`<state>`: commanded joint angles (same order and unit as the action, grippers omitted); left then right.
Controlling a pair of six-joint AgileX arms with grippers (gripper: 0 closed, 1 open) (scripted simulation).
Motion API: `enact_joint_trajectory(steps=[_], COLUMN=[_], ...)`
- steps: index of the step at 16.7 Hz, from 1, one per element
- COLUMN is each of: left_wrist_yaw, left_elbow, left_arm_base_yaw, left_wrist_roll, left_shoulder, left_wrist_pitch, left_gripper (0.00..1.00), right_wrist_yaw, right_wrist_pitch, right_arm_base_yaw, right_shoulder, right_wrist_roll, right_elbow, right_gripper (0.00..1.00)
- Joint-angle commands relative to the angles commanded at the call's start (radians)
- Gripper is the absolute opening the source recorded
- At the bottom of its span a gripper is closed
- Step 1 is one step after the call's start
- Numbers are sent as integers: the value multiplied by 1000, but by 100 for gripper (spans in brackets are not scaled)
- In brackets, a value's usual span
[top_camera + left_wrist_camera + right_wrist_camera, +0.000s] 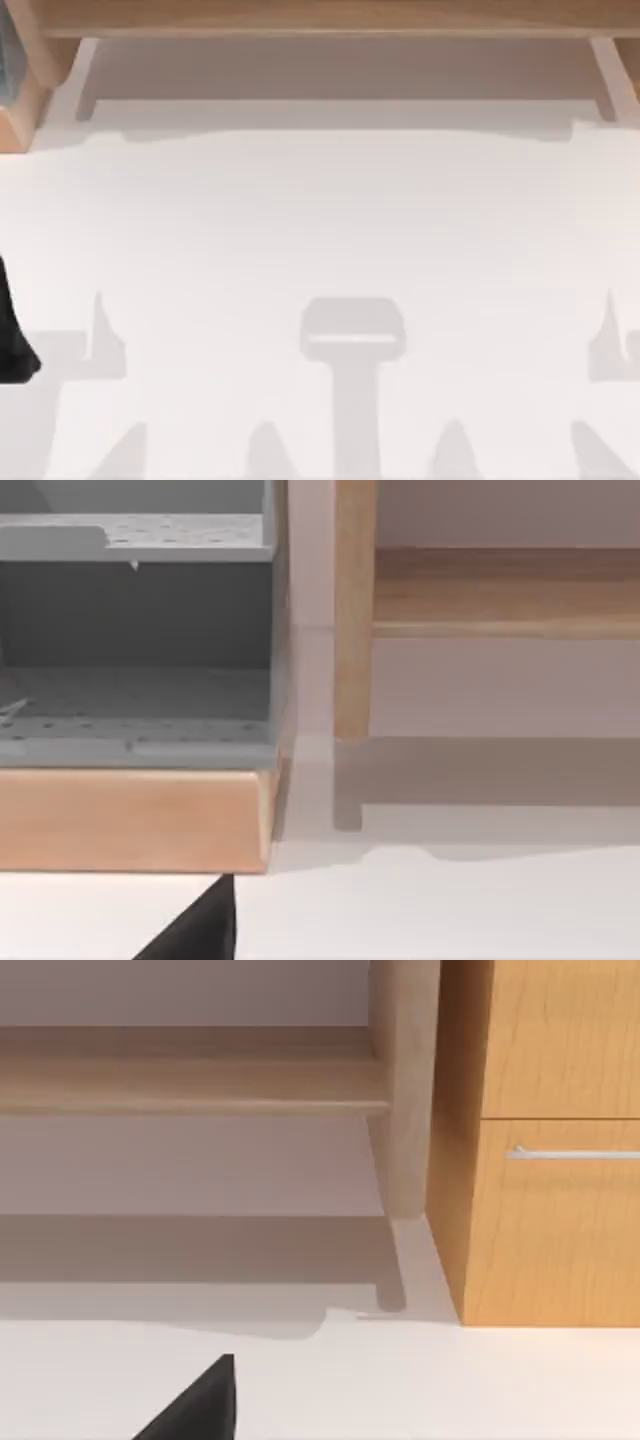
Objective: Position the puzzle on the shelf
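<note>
The shelf (320,18) is a long light-brown wooden board running along the far edge of the table, raised on wooden side supports (352,610). In the wrist views the shelf's board (500,590) (190,1070) looks bare, with open space beneath it. The puzzle is out of view. My left gripper (12,335) is a dark shape at the table's left edge, well short of the shelf, and a black part of it (195,925) points toward the shelf's left support. A black part of my right gripper (195,1405) faces the shelf's right support (405,1090).
A grey cabinet (135,630) with perforated shelves stands on a wooden base at the far left, beside the shelf. A wooden drawer unit (560,1160) with a metal handle stands at the far right. The white tabletop (320,220) spreads out in front.
</note>
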<state>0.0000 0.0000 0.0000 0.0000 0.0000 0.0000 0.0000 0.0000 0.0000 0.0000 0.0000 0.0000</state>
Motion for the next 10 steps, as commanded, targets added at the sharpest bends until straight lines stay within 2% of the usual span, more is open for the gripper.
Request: enact_joint_trajectory(steps=[5,10], left_wrist_yaw=[0,0], left_elbow=[0,0], left_arm_base_yaw=[0,0], left_wrist_roll=[0,0], left_shoulder=[0,0], left_wrist_pitch=[0,0], left_gripper=[100,100], right_wrist_yaw=[1,-21], right_wrist_pitch=[44,241], right_arm_base_yaw=[-27,-127], right_shoulder=[59,356], right_wrist_roll=[-57,-311], right_elbow=[41,223], right_gripper=[100,100])
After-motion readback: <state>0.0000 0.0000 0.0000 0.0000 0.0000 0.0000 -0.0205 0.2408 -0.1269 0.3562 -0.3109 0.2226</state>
